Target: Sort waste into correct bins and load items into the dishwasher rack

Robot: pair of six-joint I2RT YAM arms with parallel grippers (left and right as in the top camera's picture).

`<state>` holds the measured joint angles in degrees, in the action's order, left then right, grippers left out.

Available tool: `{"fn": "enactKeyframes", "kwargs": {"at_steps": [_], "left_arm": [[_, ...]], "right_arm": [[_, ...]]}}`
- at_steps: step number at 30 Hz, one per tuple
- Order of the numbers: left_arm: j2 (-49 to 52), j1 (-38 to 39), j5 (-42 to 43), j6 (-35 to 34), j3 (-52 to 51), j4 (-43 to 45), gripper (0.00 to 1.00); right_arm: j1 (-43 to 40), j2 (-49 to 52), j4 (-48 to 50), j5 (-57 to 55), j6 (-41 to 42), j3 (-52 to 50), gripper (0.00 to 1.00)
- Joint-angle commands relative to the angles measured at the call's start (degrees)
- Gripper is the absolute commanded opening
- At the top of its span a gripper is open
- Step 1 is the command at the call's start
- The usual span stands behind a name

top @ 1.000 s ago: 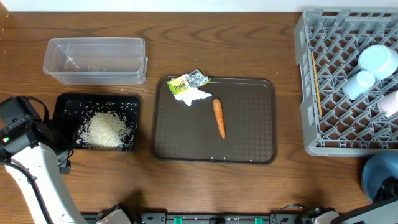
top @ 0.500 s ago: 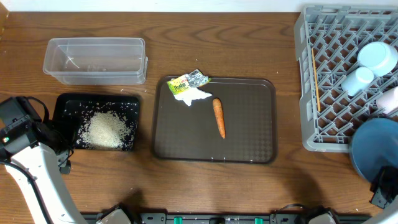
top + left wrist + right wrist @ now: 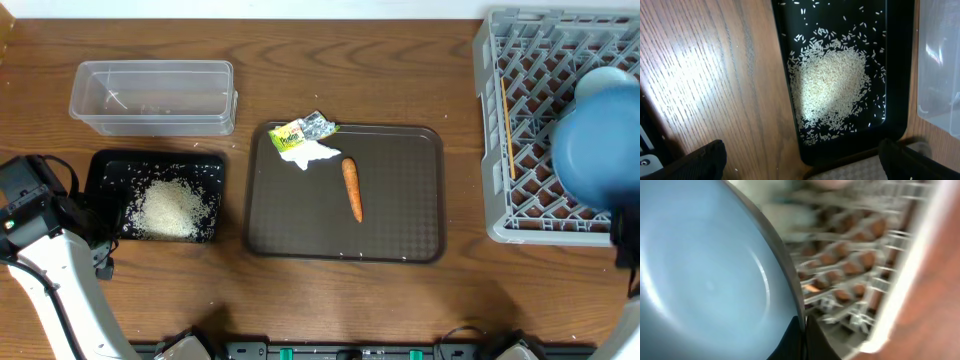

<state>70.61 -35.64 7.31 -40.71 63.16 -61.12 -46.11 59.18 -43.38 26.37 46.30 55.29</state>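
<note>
Overhead. My right gripper [image 3: 625, 225] is cut off by the frame's right edge, and its jaws are hard to make out here. The dark-blue bowl [image 3: 600, 150] hangs just ahead of it, above the right side of the dishwasher rack [image 3: 530, 60]. The bowl hides the rack cells beneath it and most of the light-blue bowl [image 3: 605, 75], of which only a rim shows beyond. The chopsticks [image 3: 508, 130] lie in the rack, well to the gripper's left. Farther left, the carrot [image 3: 352, 188], wrapper [image 3: 303, 130] and tissue [image 3: 312, 153] rest on the brown tray [image 3: 400, 200]. My left arm [image 3: 45, 225] stands beside the black tray [image 3: 105, 170]; its fingers are not clear from above.

Left wrist. My left gripper [image 3: 805, 162] is spread wide and holds nothing; only the two fingertips [image 3: 705, 157] show, at the bottom corners. The rice [image 3: 832, 85] lies heaped in the black tray directly ahead, with loose grains around it. The clear tub [image 3: 940, 65] sits ahead to the right, cut off by the frame.

Right wrist. The jaws are clamped together on the dark-blue bowl's rim. The bowl fills the left half of the view. The rack beyond is blurred, and its contents cannot be identified.
</note>
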Motion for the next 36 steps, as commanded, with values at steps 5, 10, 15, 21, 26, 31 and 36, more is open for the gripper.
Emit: {"fn": "enactKeyframes", "kwargs": {"at_steps": [5, 10, 15, 21, 26, 31, 36], "left_arm": [[-0.5, -0.3, -0.5, -0.5, 0.8, -0.1, 1.00], [-0.5, -0.3, -0.5, -0.5, 0.8, -0.1, 1.00], [-0.5, -0.3, -0.5, -0.5, 0.8, -0.1, 1.00], [-0.5, -0.3, -0.5, -0.5, 0.8, -0.1, 1.00], [-0.5, -0.3, -0.5, -0.5, 0.8, -0.1, 1.00], [-0.5, -0.3, -0.5, -0.5, 0.8, -0.1, 1.00], [-0.5, -0.3, -0.5, -0.5, 0.8, -0.1, 1.00]], "right_arm": [[18.2, 11.6, -5.0, -15.0, -8.7, 19.7, 0.02], [25.1, 25.3, -17.2, -33.1, -11.0, 37.5, 0.02], [25.3, 36.5, -19.2, -47.4, -11.3, 48.8, 0.02], [25.4, 42.7, -15.5, -68.9, -14.1, 53.0, 0.01], [25.4, 43.1, -6.1, -78.7, -21.6, 53.1, 0.01], [25.3, 43.6, 11.1, -88.2, -39.4, 52.8, 0.01], [24.2, 47.3, 29.7, -93.5, -59.3, 52.8, 0.01]]}}
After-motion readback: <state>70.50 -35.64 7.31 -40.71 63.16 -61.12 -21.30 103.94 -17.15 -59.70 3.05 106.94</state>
